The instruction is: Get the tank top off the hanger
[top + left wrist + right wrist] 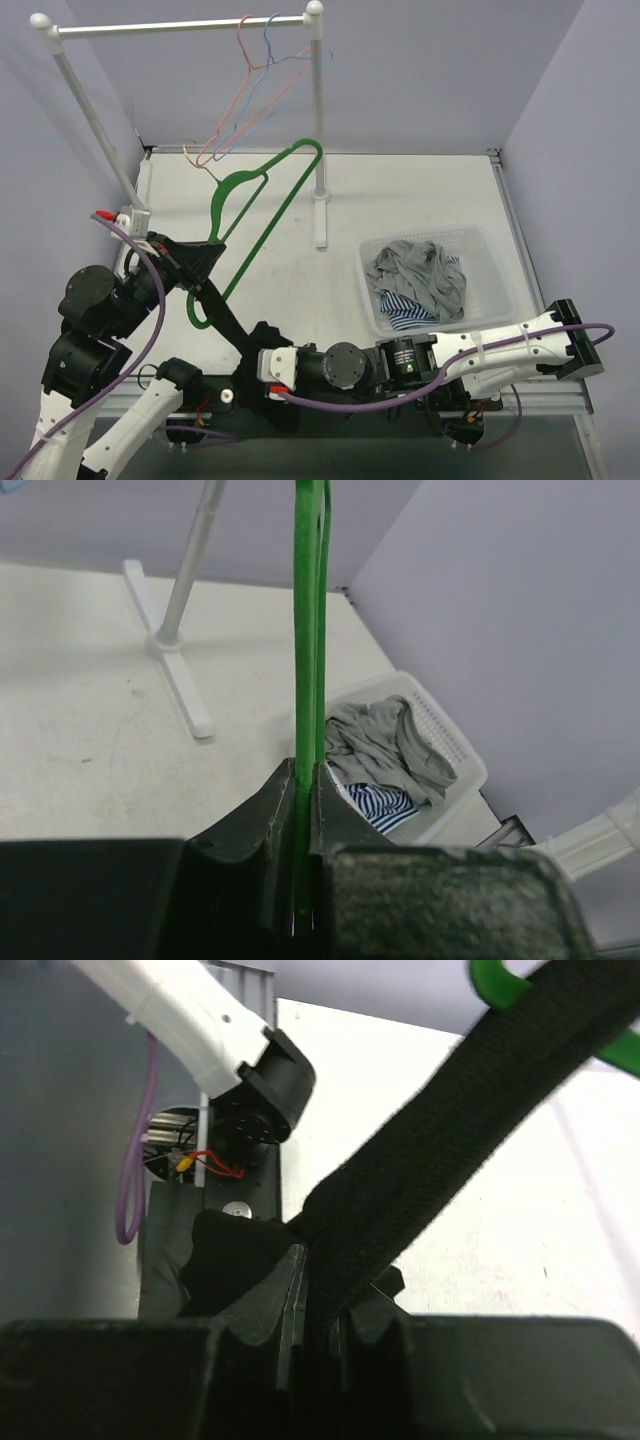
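Item 1, far left: left gripper (205, 262), fingers pressed together on the green hanger (305, 630), whose 2 wires run straight up between the jaws in the left wrist view. The grip sits low on the frame, judged to be an anchor so that the hanger cannot follow the cloth when it is pulled. Item 2: the hanger itself, held tilted above the table (400, 200), hook end pointing away toward the clothes rack (180, 25), lower end near the arm bases. Item 3: tank top (225, 320), black, 1 strap caught on the hanger's lower end and stretched taut as a band down to the right gripper. The body of the garment bunches at the near table edge (how much of it is threaded on the frame cannot be told). Item 4, centre: right gripper (318, 1290), jaws pinching the black strap, placed opposite the left so that the 2 arms can draw apart along the strap. Judged stage: working the strap onto the hanger end, garment not yet hung. Item 5, behind: 2 thin wire hangers (255, 90), pink and blue, hanging on the rack rail. Item 6, right: white basket (500, 270) holding grey and striped laundry (420, 275), well apart from both grippers.
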